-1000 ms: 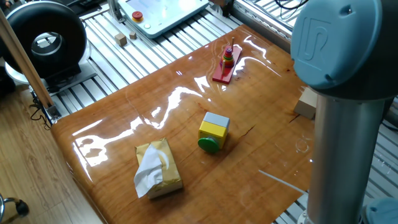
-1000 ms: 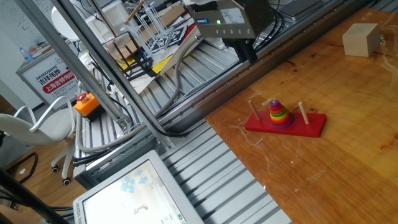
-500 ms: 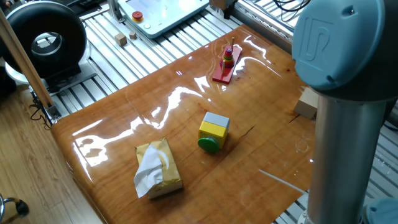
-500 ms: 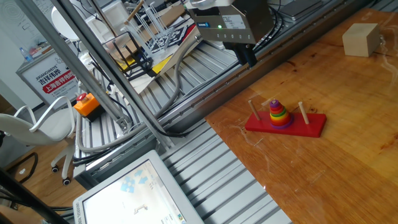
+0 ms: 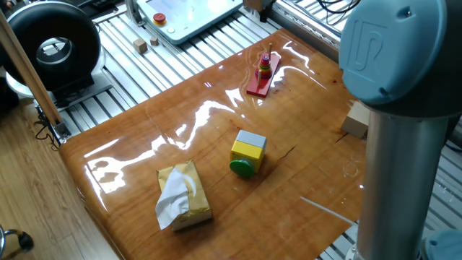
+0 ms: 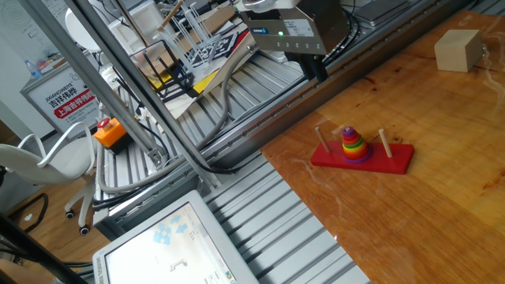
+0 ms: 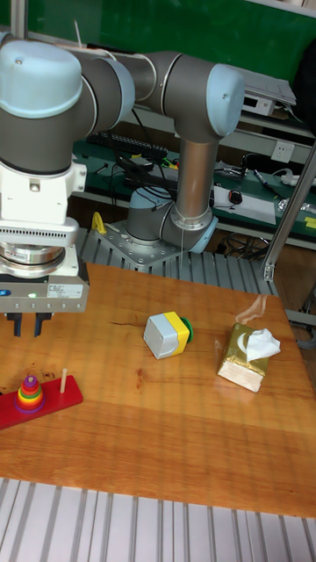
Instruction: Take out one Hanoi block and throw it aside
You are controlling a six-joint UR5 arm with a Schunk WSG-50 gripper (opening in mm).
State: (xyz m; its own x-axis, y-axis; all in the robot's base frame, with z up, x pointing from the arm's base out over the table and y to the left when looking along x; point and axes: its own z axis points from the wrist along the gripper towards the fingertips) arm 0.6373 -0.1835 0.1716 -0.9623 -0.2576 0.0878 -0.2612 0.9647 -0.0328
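Note:
The peg tower [image 6: 353,145] stands on its red base [image 6: 394,160] near the table's corner, also seen in one fixed view [image 5: 266,66] and the tall fixed view [image 7: 30,393]. The Hanoi block [image 6: 349,131] is the tiny purple ring on top of the stack, too small to make out well. My gripper [image 7: 27,326] hangs open above and a little behind the tower, nothing between its fingers. In the other fixed view my gripper [image 6: 316,71] sits over the table's edge, up and left of the tower.
A yellow and grey cube with a green cap [image 5: 247,154] lies mid-table, and a tissue pack [image 5: 184,195] lies near the front edge. A pale wooden block [image 6: 458,49] sits farther along. The arm's column [image 5: 404,159] fills the right of one fixed view.
The gripper has shifted slightly to the right in the other fixed view, toward the tower. The objects on the table have not moved.

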